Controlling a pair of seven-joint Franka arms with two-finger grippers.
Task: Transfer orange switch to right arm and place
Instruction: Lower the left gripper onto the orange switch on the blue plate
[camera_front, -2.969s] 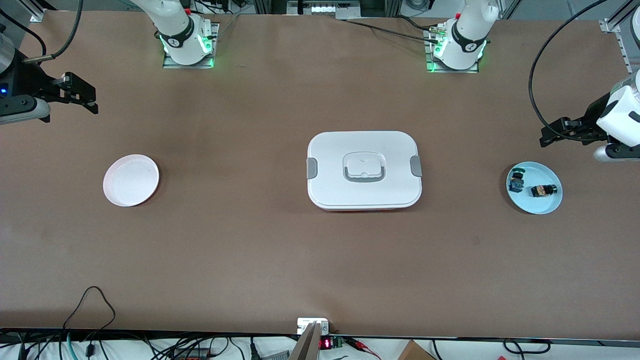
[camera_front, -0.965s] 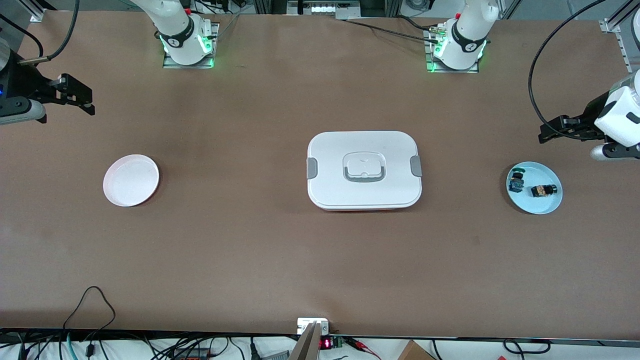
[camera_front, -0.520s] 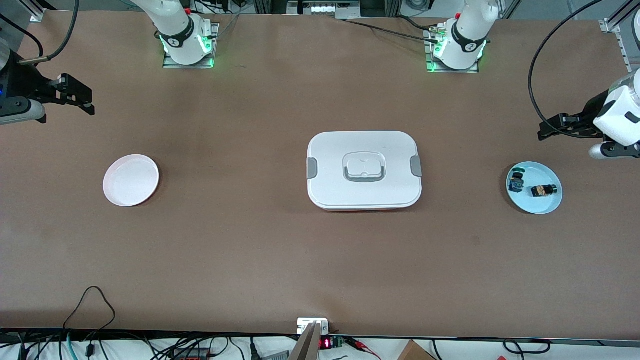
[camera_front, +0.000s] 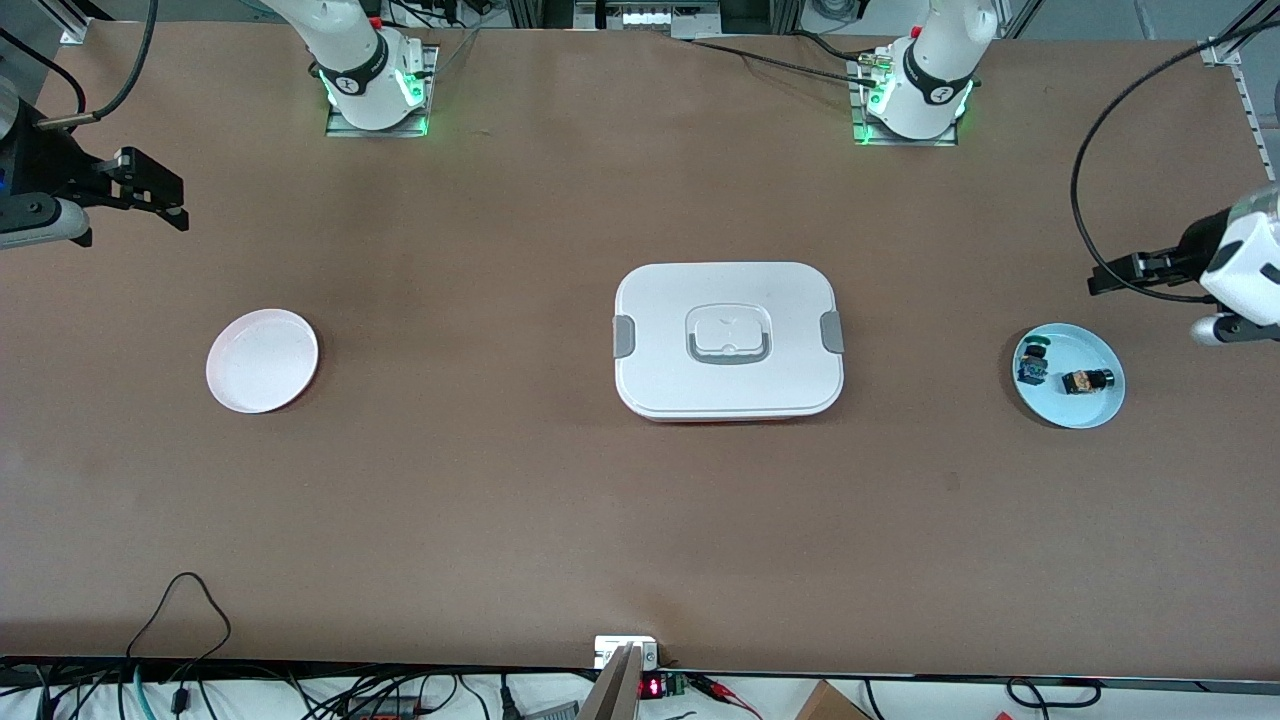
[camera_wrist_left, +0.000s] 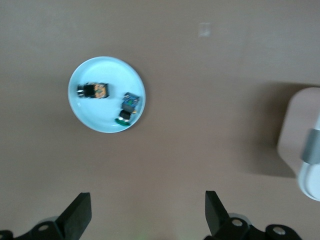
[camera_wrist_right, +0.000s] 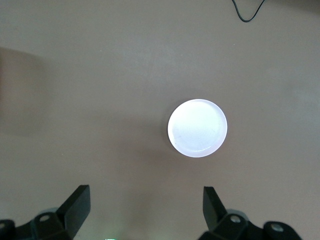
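We look across a broad brown table (camera_front: 480, 500), with cables along its near edge and both arm bases at the top of the front view. Starting at the right arm's end, the right gripper (camera_front: 150, 190) hangs above bare table with its jaws wide apart and nothing in them; this arm waits. The white plate (camera_front: 262, 360) sits on the table near it, closer to the front camera. At mid-table we see a closed white lidded box (camera_front: 728, 340). Toward the left arm's end lies the light blue plate (camera_front: 1090, 400), holding the orange switch (camera_front: 1087, 380) on its side and, just beside it, a blue-and-green switch (camera_front: 1031, 366). The left gripper (camera_front: 1120, 272) hovers above the table close to that plate, jaws spread and empty.

We judge the risks thus: the two parts lie close together, so a descent off target could nudge or seize the wrong one. The switch is tiny and boxy, so it may turn or tilt as the jaws close. A grip covering most of it would leave the right gripper little to take at handover.
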